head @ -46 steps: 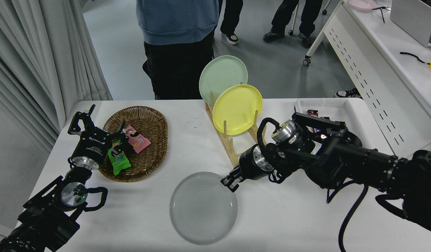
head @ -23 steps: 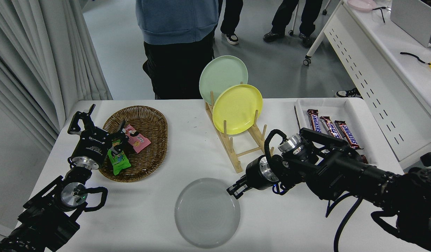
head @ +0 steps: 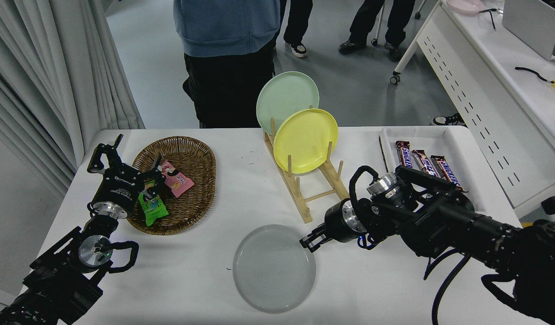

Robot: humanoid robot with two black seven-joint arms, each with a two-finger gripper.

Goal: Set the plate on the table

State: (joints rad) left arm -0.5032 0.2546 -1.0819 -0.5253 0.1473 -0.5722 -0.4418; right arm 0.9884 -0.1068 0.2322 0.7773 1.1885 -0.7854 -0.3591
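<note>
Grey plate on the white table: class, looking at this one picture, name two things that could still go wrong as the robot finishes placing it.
1. The right hand is at the grey plate's right rim; whether it has let go is unclear. If not, pulling back could drag the plate across the table.
2. The wooden rack with the yellow plate and green plate stands just behind the arm; a wide retreat might knock it.

"snickers" reads on the brown candy bars (head: 422, 163) lying in the white tray (head: 458, 149); "ROBOTIQ" is legible on the left gripper.
</note>
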